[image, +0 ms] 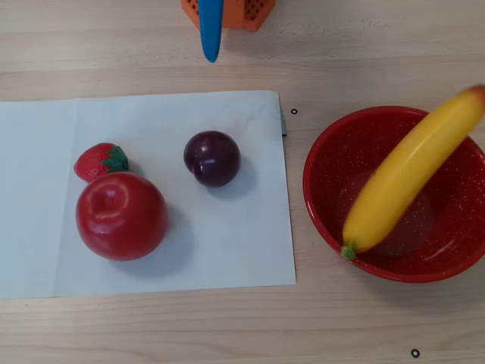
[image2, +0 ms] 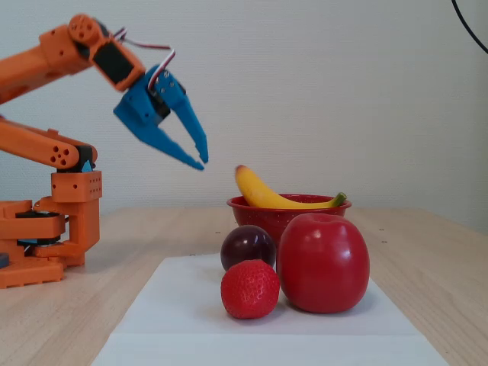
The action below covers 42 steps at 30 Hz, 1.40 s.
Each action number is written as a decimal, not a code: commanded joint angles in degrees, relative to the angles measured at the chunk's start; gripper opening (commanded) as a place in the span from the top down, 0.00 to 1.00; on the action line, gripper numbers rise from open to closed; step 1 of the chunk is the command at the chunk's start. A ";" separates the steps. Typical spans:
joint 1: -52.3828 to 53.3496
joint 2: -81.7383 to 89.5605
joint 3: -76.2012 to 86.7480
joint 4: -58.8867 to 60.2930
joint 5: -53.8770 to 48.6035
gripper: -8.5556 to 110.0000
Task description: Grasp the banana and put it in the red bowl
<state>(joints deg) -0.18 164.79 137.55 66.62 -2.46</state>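
The yellow banana [image: 409,171] lies slanted across the red bowl [image: 318,197]. Its green stem rests at the bowl's near left rim and its reddish end pokes past the far right rim. In the fixed view the banana [image2: 267,194] rises above the red bowl [image2: 290,215], behind the other fruit. My blue gripper [image2: 203,162] hangs in the air left of the bowl, well apart from the banana, its jaws together with nothing between them. In the overhead view only the blue tip of the gripper [image: 211,58] shows at the top edge.
A white paper sheet [image: 38,189] carries a red apple [image: 121,214], a strawberry [image: 100,161] and a dark plum [image: 212,158]. The orange arm base [image2: 46,244] stands at the left of the fixed view. Bare wood surrounds the bowl.
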 commanded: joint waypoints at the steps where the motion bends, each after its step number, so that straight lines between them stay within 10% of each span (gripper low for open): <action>1: -0.53 4.75 2.72 -5.98 -2.72 0.92; 20: 6.42 23.73 41.40 -37.44 -5.80 0.93; 42: 2.90 23.82 42.36 -13.80 -7.21 0.92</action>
<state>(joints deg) 3.87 188.09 179.12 52.91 -9.67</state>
